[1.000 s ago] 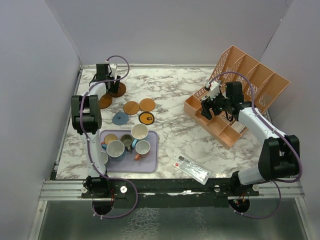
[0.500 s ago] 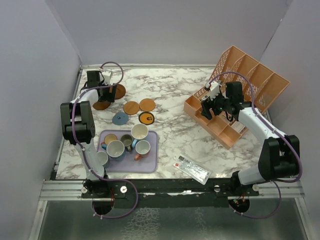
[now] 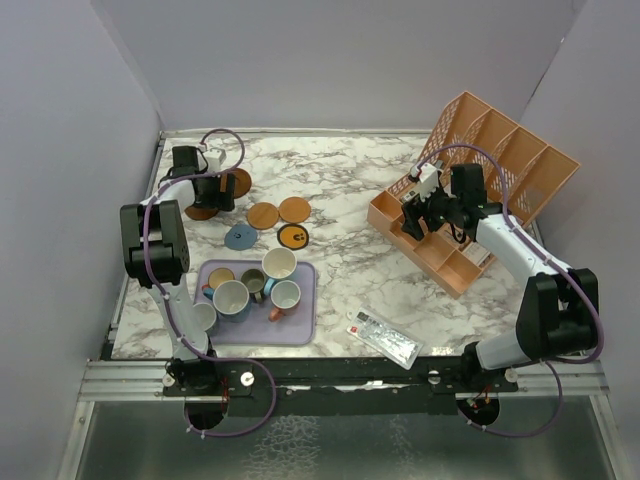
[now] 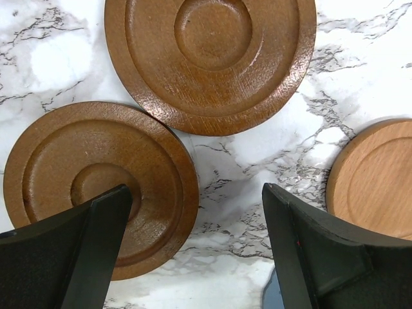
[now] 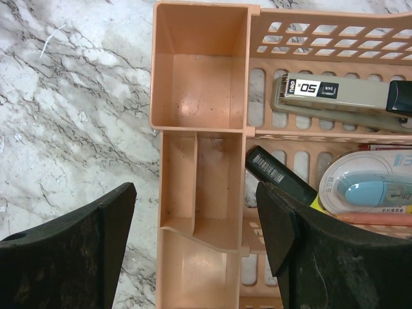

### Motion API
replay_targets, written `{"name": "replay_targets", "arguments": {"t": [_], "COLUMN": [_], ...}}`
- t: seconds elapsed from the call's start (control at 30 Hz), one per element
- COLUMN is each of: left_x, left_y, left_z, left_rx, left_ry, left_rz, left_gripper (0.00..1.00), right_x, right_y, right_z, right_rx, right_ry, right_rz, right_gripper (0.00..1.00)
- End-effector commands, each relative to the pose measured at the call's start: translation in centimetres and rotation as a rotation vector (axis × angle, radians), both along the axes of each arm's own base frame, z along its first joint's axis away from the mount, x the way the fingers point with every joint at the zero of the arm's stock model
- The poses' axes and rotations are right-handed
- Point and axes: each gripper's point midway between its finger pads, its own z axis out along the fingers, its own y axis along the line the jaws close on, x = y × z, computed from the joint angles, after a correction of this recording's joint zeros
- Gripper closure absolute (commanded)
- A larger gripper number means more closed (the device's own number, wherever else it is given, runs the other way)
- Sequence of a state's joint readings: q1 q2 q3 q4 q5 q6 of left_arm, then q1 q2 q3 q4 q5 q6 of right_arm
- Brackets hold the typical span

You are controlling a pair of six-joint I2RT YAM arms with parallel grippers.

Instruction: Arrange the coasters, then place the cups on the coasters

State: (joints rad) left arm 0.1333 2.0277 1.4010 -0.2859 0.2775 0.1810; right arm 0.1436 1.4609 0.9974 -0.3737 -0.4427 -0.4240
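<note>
Two dark brown coasters [image 4: 210, 58] [image 4: 96, 180] lie side by side at the back left, touching each other. My left gripper [image 4: 193, 257] [image 3: 210, 190] hovers open over them, holding nothing. Two tan-orange coasters [image 3: 263, 215] [image 3: 294, 209], a grey-blue one [image 3: 239, 237] and an orange one with a black mark [image 3: 292, 236] lie mid-table. Several cups [image 3: 279, 263] [image 3: 231, 298] [image 3: 285, 295] stand on the lavender tray [image 3: 305, 325]. My right gripper [image 5: 193, 244] [image 3: 415, 218] is open above the orange organiser [image 5: 199, 161].
The organiser [image 3: 470, 190] holds a stapler [image 5: 341, 96], a black marker [image 5: 277, 174] and a correction tape [image 5: 367, 193]. A flat packet [image 3: 384, 338] lies near the front edge. One more cup [image 3: 205, 317] stands at the tray's left side. Purple walls close in on the left and right.
My left arm has swung left and a little nearer, from over the far dark brown coaster to between the two, its jaws a touch wider. The right arm has not moved.
</note>
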Motion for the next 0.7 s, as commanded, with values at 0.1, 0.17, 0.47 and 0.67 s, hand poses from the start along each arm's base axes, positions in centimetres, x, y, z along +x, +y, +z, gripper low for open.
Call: {"name": "replay_targets", "arguments": {"t": [0.1,0.17,0.47,0.67], "left_x": [-2.6,-3.3,-7.4,-7.9], "left_y": [-2.4,-3.2,-6.9,-8.9], "left_z": [-1.2,-1.2,-1.7,-1.8], "left_rx": [-0.145,-0.179,-0.254,-0.256], "left_ry": [0.120,0.139,0.225,0.242], "left_rz": [-0.016,-0.025,-0.089,-0.128], "left_gripper": [0.14,0.15,0.19,0.19], "right_x": [0.5,0.5,0.6,0.6], "right_y": [0.2,0.2,0.1,0.1], "right_z": [1.0,1.0,0.5,0.5], "right_rx": [0.009,0.005,0.001,-0.001], "right_ry": [-0.025,-0.028,-0.013,-0.017], "right_rz": [0.023,0.020,0.018,0.018], "right_gripper": [0.24,0.24,0.24,0.24]}}
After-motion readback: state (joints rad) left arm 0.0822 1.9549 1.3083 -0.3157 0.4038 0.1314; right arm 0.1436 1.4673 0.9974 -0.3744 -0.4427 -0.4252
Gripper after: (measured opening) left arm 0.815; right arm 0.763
